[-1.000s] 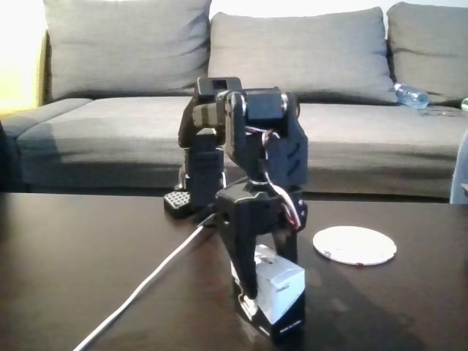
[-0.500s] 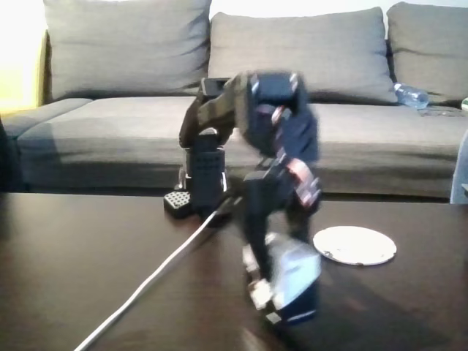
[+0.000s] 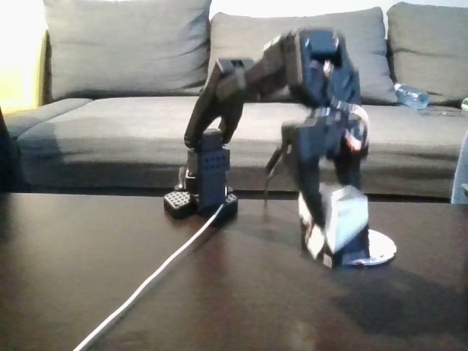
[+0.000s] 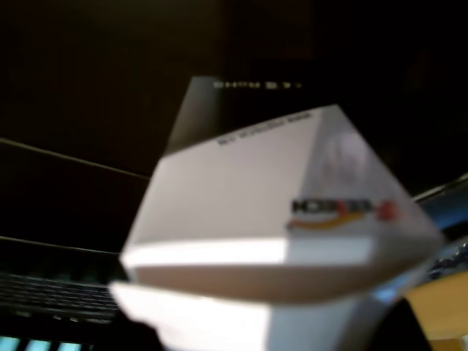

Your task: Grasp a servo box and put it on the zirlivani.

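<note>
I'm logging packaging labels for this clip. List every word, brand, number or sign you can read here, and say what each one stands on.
None can be read.
Servo box, white face, wrist view: a dark logo word over an orange swoosh, too blurred.
Same box, near its far edge: one short line of small print, blurred.
Its dark panel beyond: a pale line of print, blurred.
Fixed view: no print shows on the box in the gripper.

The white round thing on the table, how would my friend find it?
Find the dark table before the grey sofa. Right of the black arm's base, the flat white disc lies partly hidden behind the servo box carried there. It's the one flat, round thing.
</note>
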You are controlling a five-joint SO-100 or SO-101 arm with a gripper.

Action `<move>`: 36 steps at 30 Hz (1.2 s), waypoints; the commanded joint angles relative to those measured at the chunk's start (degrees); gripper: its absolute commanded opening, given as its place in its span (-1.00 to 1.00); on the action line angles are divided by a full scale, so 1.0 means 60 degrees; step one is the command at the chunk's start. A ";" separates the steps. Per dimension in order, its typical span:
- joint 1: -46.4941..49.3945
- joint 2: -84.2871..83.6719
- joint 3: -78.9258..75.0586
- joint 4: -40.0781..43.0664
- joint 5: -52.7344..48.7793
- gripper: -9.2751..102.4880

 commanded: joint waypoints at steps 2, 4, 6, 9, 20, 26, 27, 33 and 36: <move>-0.0410 0.1992 0.1348 0.0513 0.1523 -0.59; -0.0645 0.2446 0.1816 0.0513 0.2417 -0.60; -0.0908 0.2813 0.2183 0.0513 0.3062 -0.60; -0.1362 0.3120 0.2651 0.0498 0.4233 -0.60; -0.2769 0.3296 0.4043 0.0293 0.6416 -0.60; -0.3354 0.3296 0.4116 0.0293 0.6738 -0.60; -0.3457 0.3296 0.4116 0.0293 0.6768 -0.60; -0.3809 0.3164 0.4644 0.0264 0.6592 -0.60; -0.3955 0.3296 0.5391 0.0000 0.6504 -0.60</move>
